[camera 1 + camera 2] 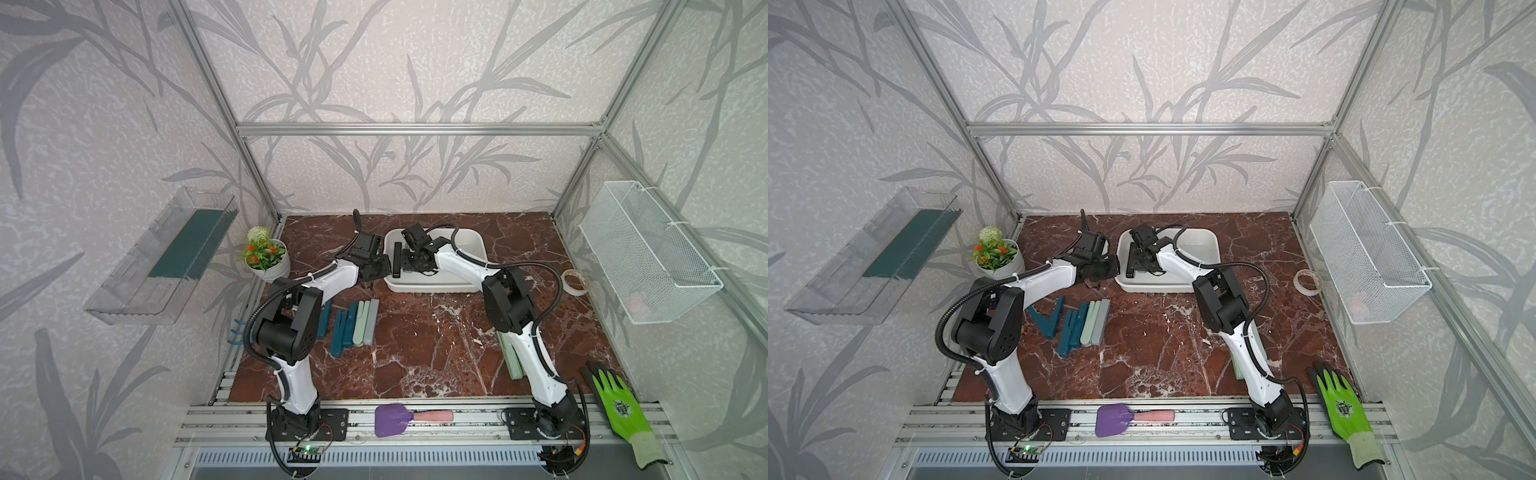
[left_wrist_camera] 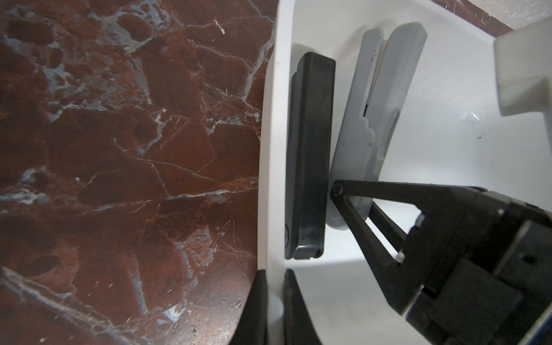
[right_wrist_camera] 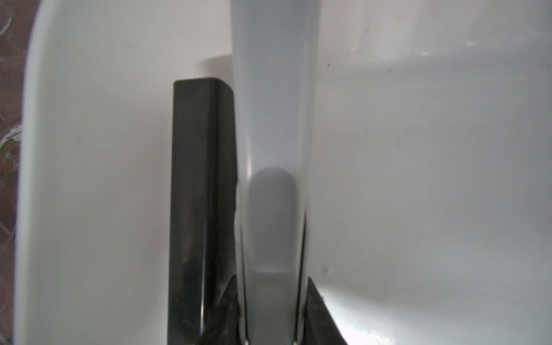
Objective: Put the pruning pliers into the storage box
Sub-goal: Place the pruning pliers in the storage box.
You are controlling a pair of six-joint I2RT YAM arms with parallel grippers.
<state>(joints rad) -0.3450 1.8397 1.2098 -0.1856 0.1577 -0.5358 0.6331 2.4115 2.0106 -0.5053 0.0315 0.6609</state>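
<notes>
The white storage box [image 1: 436,286] [image 1: 1167,286] stands at the back middle of the marble table. My left gripper [image 2: 273,273] [image 1: 388,268] is shut on its left rim [image 2: 270,149], one finger outside and one inside. A black pruning pliers [image 2: 310,155] [image 3: 200,179] [image 1: 397,259] lies inside along that wall. My right gripper [image 3: 273,286] [image 2: 352,206] reaches into the box and is opening around a grey pruning pliers [image 3: 274,104] [image 2: 379,89], right beside the black one. Several more pliers [image 1: 353,322] [image 1: 1088,320], teal, pale green and grey, lie on the table by the left arm.
Pale green pliers [image 1: 511,357] lie partly under the right arm. A flowerpot [image 1: 266,257] stands left of the box and a tape roll [image 1: 575,282] to its right. At the front edge lie a purple spatula [image 1: 392,419] and a green glove [image 1: 619,407]. A wire basket [image 1: 648,257] and a clear tray [image 1: 166,257] hang on the side walls.
</notes>
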